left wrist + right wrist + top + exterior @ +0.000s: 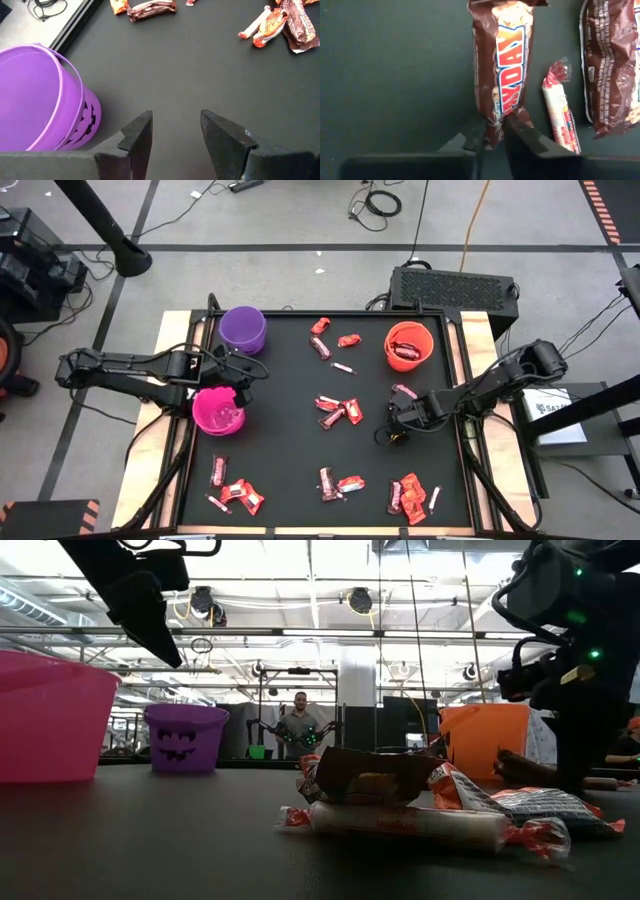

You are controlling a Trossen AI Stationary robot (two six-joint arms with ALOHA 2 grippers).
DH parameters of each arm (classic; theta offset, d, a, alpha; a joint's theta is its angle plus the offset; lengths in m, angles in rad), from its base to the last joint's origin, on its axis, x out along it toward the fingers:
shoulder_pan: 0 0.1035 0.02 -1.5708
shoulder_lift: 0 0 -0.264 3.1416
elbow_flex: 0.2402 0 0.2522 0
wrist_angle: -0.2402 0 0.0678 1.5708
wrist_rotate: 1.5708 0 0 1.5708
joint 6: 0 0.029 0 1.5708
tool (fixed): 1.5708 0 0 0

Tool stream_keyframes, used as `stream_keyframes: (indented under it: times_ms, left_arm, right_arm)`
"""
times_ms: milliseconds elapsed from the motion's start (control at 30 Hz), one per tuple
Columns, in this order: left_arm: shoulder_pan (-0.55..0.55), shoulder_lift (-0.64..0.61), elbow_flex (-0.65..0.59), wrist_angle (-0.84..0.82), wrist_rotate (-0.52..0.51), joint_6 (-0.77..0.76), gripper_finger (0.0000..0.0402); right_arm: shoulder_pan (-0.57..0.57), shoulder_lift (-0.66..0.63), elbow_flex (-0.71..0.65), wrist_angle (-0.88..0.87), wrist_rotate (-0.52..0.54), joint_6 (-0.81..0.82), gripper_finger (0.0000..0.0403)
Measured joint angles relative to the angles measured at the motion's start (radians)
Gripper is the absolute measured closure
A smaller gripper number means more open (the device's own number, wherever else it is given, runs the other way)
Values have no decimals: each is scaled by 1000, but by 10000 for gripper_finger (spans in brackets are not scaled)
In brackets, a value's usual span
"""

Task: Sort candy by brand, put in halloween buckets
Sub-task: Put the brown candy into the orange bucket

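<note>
Candy lies in clusters on the black mat point(290, 440). The purple bucket point(243, 328), the pink bucket point(218, 410) and the orange bucket point(408, 345) stand upright on it. My right gripper point(494, 137) is down on the mat at centre right point(390, 423), shut on a brown candy bar point(505, 65). Beside that bar lie a pinkish-white stick point(561, 117) and another brown bar point(610, 65). My left gripper point(176, 135) hangs open above the mat between the purple bucket point(45, 100) and the pink one, holding nothing. My right gripper pinches the crimped end of the brown bar's wrapper point(496, 122) between its two fingers. The fingers come from above, pointing steeply down, at the bar's end nearest the gripper. The rest of the bar lies flat on the mat, stretching away from the fingers.
More candy lies along the near edge point(235, 495), point(410, 495) and at the far middle point(335, 342). Red packets show inside the orange bucket. In the low view a stick point(400, 823) and a bar point(365, 775) lie close. A person point(300, 725) stands far behind the table.
</note>
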Motion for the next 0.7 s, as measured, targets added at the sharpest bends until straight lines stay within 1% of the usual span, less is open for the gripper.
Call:
stream_keyframes:
  times_ms: [67, 133, 267, 433, 533, 700]
  left_arm:
    - [0, 0, 0, 0, 0, 0, 226]
    - [0, 0, 0, 0, 0, 0, 226]
    - [0, 0, 0, 4, 0, 0, 226]
    - [0, 0, 0, 10, 0, 0, 226]
    - [0, 0, 0, 27, 0, 0, 226]
    - [0, 0, 0, 40, 0, 0, 226]
  right_arm:
    - [0, 2, 16, -9, -2, -35, 380]
    - [-1, 5, 42, -20, -9, -82, 395]
    - [-1, 4, 126, -25, -7, -157, 390]
    - [-5, 4, 265, -122, 7, -287, 399]
    - [-18, 4, 361, -226, 75, -346, 400]
    - [-76, 2, 520, -413, 253, -438, 401]
